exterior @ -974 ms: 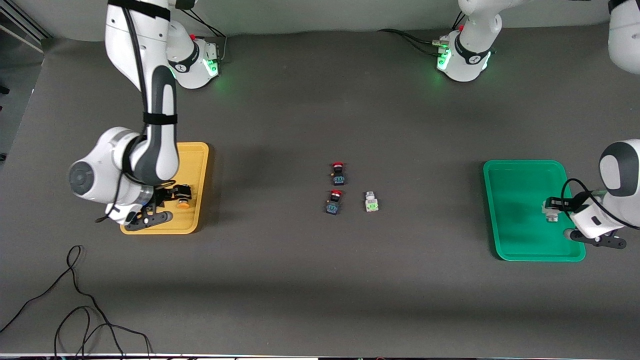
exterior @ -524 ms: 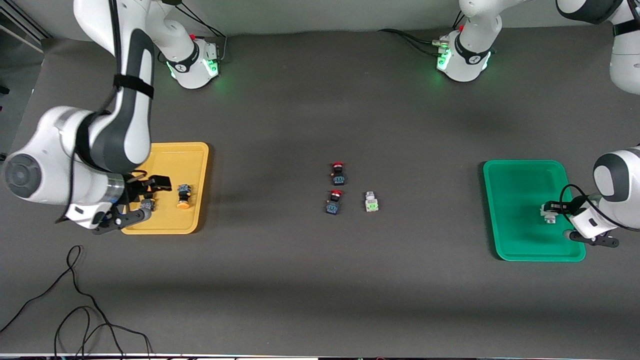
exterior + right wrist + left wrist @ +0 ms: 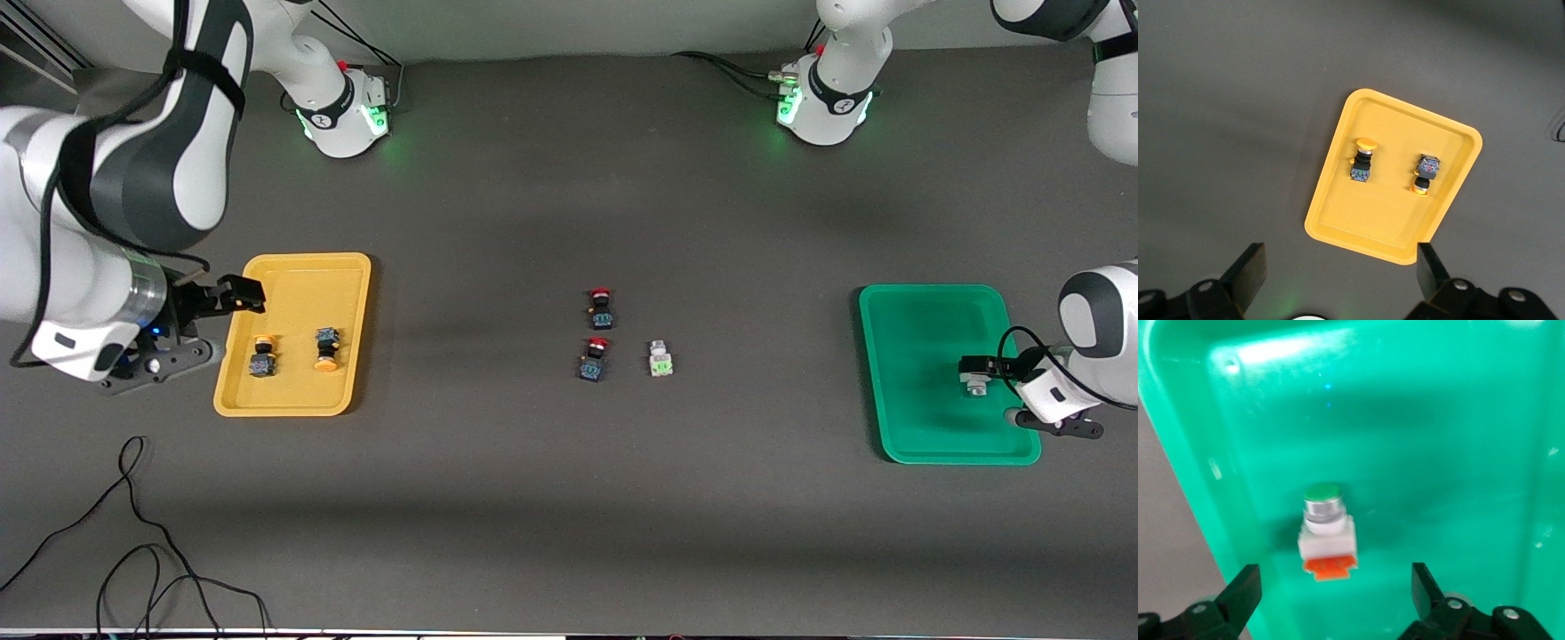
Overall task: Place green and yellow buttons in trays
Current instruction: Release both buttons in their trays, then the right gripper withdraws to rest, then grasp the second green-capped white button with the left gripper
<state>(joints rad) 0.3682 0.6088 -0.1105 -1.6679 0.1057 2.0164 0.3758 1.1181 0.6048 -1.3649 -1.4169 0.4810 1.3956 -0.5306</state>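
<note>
Green tray (image 3: pixel 925 307) holds one white-bodied button (image 3: pixel 1327 535) between your left gripper's (image 3: pixel 1022 391) spread jaws, so lifting carelessly risks nudging it; right gripper (image 3: pixel 191 324), also spread, hangs over the yellow tray's (image 3: pixel 302 267) edge.

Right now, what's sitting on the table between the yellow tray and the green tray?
Front view: two red-capped switches and a white switch with a light-green block between yellow tray and green tray.

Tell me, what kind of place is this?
Probably a robotics lab or test bench. Two white robot arms are bolted to a dark table, cables trail at its edge, and small push-button switches are being sorted into a yellow tray and a green tray.
</note>
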